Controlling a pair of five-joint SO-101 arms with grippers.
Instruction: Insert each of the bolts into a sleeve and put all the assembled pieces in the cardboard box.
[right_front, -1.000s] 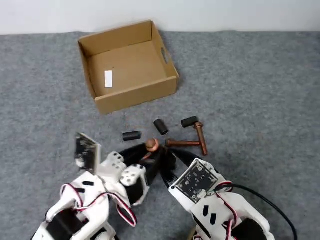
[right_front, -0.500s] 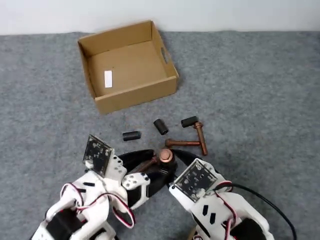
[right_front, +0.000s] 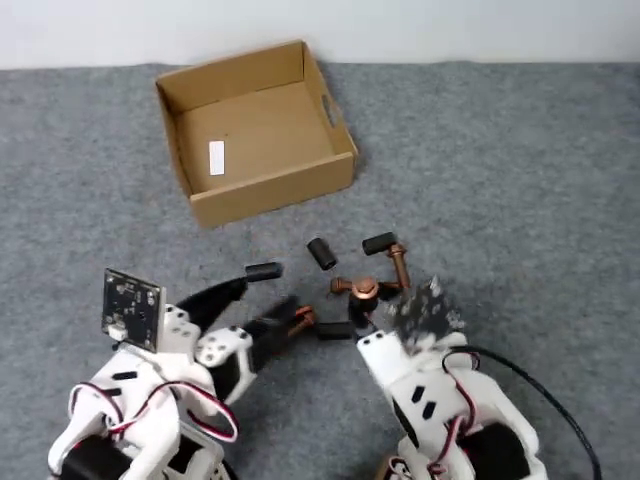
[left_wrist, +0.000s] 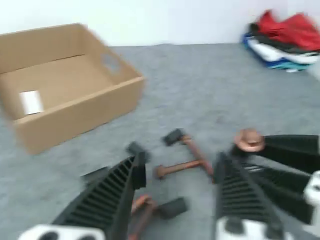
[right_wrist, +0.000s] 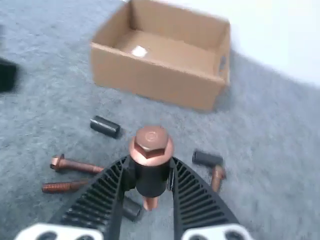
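The cardboard box stood empty — nothing delivered. The left gripper hung with jaws apart; the right gripper was clamped on one sleeved bolt above the carpet. Other bolts and sleeves lay loose there — assembly outstanding.

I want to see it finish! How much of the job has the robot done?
Done: one bolt sits inside a sleeve. In hand: the right gripper holds that pair. Left: the cardboard box is empty, other bolts and sleeves lie loose on the carpet, and the left gripper is open.
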